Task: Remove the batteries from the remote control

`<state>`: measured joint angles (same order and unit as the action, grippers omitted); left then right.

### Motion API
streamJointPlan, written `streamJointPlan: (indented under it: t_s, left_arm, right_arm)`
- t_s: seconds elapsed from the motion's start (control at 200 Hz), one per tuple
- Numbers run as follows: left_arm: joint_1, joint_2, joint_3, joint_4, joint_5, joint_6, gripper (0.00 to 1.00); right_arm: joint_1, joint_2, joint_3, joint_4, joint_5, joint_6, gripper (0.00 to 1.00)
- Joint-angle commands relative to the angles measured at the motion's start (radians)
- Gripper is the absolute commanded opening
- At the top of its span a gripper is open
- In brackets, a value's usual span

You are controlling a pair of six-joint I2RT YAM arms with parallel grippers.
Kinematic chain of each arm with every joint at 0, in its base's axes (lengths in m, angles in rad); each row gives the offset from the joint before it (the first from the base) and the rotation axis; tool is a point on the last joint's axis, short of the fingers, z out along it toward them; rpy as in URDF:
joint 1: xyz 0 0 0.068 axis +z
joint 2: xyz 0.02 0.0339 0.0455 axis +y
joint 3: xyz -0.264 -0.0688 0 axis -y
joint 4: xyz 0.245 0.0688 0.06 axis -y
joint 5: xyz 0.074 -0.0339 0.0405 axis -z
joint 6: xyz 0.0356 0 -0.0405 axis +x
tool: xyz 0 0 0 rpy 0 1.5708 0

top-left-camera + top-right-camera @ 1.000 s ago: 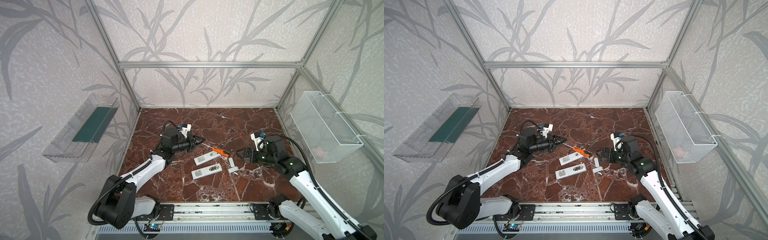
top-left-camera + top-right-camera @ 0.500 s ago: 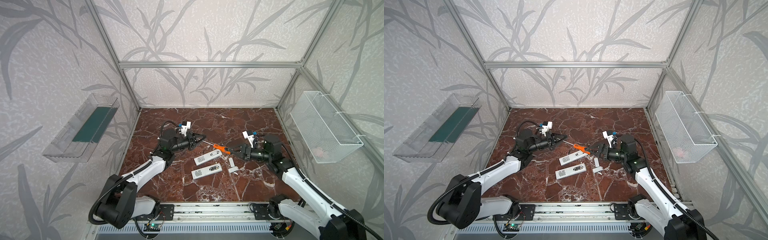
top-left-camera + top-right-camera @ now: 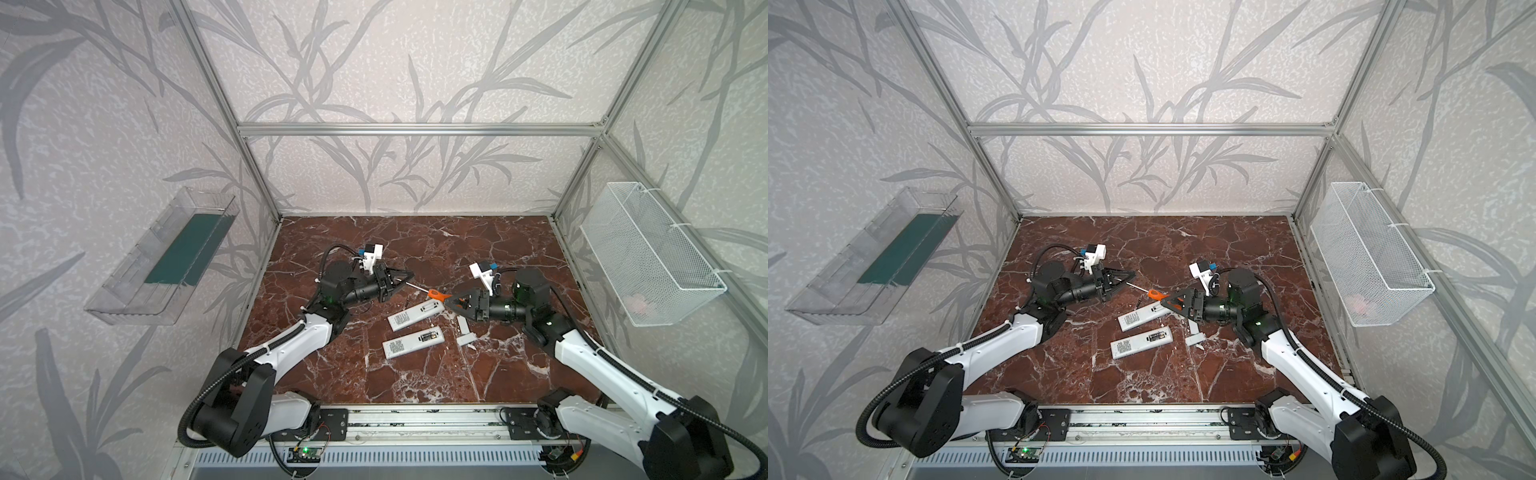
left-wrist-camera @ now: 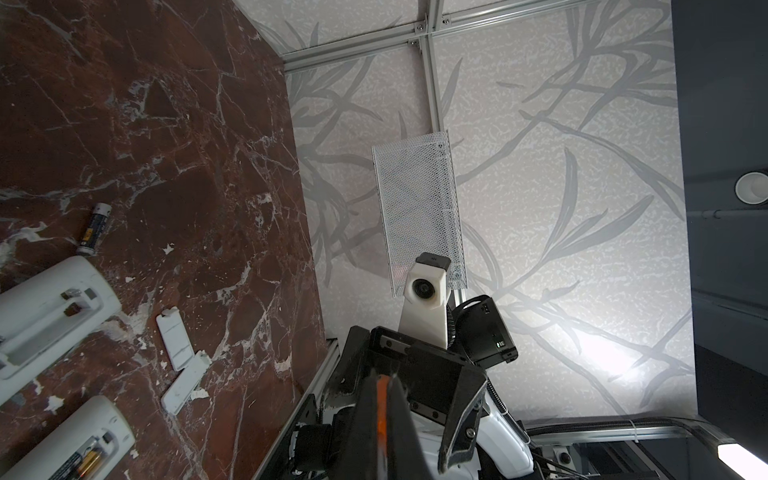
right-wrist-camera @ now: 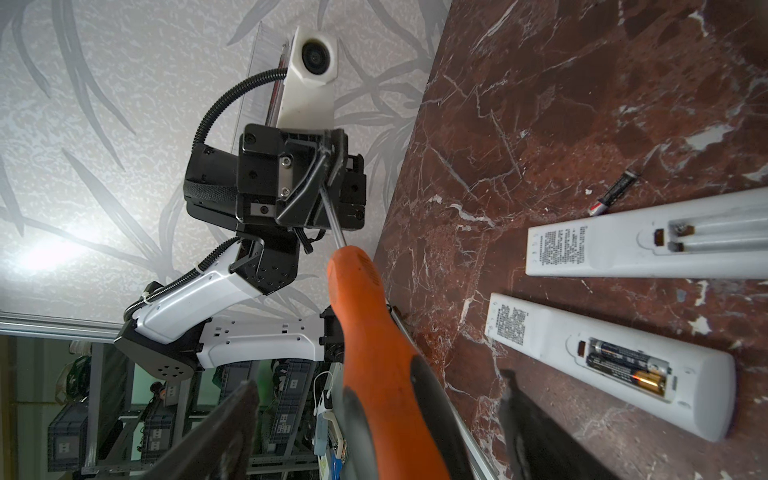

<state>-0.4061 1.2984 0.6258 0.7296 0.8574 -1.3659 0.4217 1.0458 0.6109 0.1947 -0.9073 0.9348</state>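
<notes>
Leftmost, left gripper (image 3: 406, 277): clamped on the metal shaft of the screwdriver (image 3: 436, 294), leaving the orange handle free, apparently for a handover. Next, loose battery (image 4: 94, 228): flat on the marble table (image 3: 415, 249) beside the farther remote (image 3: 415, 316), whose bay is empty. Then nearer remote (image 3: 412, 341): two batteries (image 5: 627, 365) seated in its uncovered bay. Then right gripper (image 3: 449, 301): jaws apart, straddling the handle without gripping. Lastly, covers (image 3: 463, 330): set aside.

Both arms same build: white shell links (image 3: 291, 345), black joint housings (image 3: 239, 409), black corrugated cable conduit (image 5: 216, 104). Wrists carry white wrist-camera brackets (image 3: 371, 257) with blue plug (image 3: 367, 251). The left tool (image 3: 409, 275) and right tool (image 3: 451, 301) have black triangular fingers. Lit green status LEDs (image 3: 329, 298).
</notes>
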Motion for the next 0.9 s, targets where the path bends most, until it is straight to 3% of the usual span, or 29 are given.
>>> streamJointPlan:
  t_s: [0.0, 0.31, 0.645, 0.895]
  left_arm:
    - [-0.009, 0.004, -0.009, 0.067, 0.008, -0.036, 0.00]
    - [-0.020, 0.020, -0.021, 0.118, 0.003, -0.067, 0.00]
    - [-0.024, 0.034, -0.029, 0.161, -0.001, -0.092, 0.00]
    - [-0.024, 0.030, -0.029, 0.143, -0.003, -0.081, 0.00]
  right_arm:
    - [0.006, 0.000, 0.036, 0.096, 0.024, 0.028, 0.85]
    - [0.014, 0.021, 0.035, 0.164, 0.029, 0.069, 0.71]
    - [0.026, 0.041, 0.032, 0.169, 0.031, 0.077, 0.49]
    - [0.039, 0.062, 0.034, 0.152, 0.012, 0.072, 0.48]
